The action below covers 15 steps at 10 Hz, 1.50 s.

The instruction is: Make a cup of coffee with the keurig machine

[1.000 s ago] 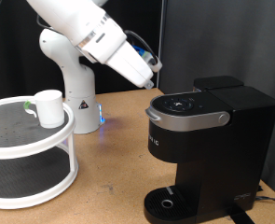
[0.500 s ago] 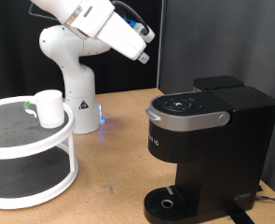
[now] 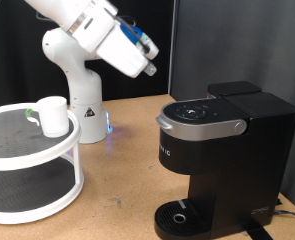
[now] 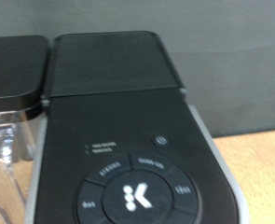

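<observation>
The white cup (image 3: 53,116) stands upright on the top tier of a round white rack (image 3: 27,150) at the exterior view's left. The black keurig machine (image 3: 222,150) stands at the exterior view's right with its lid shut and its drip base (image 3: 182,217) bare. My gripper (image 3: 149,68) hangs in the air above and to the left of the machine, apart from it and far from the cup. Its fingers do not show clearly. The wrist view shows only the machine's top (image 4: 128,140) with its round button panel (image 4: 132,194); no fingers show there.
The robot's white base (image 3: 77,95) stands behind the rack on the wooden table (image 3: 122,170). A black curtain closes the back. A water tank (image 4: 8,149) shows beside the machine's lid in the wrist view.
The arm's hand swung up and to the exterior view's left, away from the machine's top, then dropped a little. The cup and the machine have not moved.
</observation>
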Tool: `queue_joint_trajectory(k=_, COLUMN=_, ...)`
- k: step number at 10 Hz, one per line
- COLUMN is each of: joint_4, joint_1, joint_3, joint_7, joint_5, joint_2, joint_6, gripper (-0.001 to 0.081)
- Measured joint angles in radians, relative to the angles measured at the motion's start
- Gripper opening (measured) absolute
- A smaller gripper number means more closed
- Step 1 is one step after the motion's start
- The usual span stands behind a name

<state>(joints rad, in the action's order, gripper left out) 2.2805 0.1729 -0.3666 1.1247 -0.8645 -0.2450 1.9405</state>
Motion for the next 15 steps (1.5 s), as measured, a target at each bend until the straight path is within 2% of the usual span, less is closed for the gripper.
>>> queue_joint_trajectory(k=2, joint_4=0.040, joint_1=-0.022, joint_3=-0.011, joint_7=-0.016, joint_5=-0.002, joint_2=-0.027, joint_6=0.005, gripper=0.0000)
queue_joint_trajectory(k=5, joint_4=0.095, joint_1=-0.069, joint_3=-0.049, joint_7=-0.010, joint_5=0.030, joint_2=-0.092, joint_6=-0.031, gripper=0.0000)
queue_joint_trajectory(k=7, joint_4=0.134, joint_1=-0.105, joint_3=-0.062, joint_7=-0.010, joint_5=0.034, joint_2=-0.144, joint_6=-0.015, gripper=0.0000)
queue_joint_trajectory(k=10, joint_4=0.162, joint_1=-0.143, joint_3=-0.080, joint_7=-0.009, joint_5=0.050, joint_2=-0.199, joint_6=-0.014, gripper=0.0000)
queue_joint_trajectory(k=13, joint_4=0.164, joint_1=-0.147, joint_3=-0.094, joint_7=0.024, joint_5=0.052, joint_2=-0.209, joint_6=-0.018, gripper=0.0000)
queue_joint_trajectory(k=15, joint_4=0.164, joint_1=-0.148, joint_3=-0.117, joint_7=0.059, joint_5=0.075, joint_2=-0.208, joint_6=-0.069, gripper=0.0000)
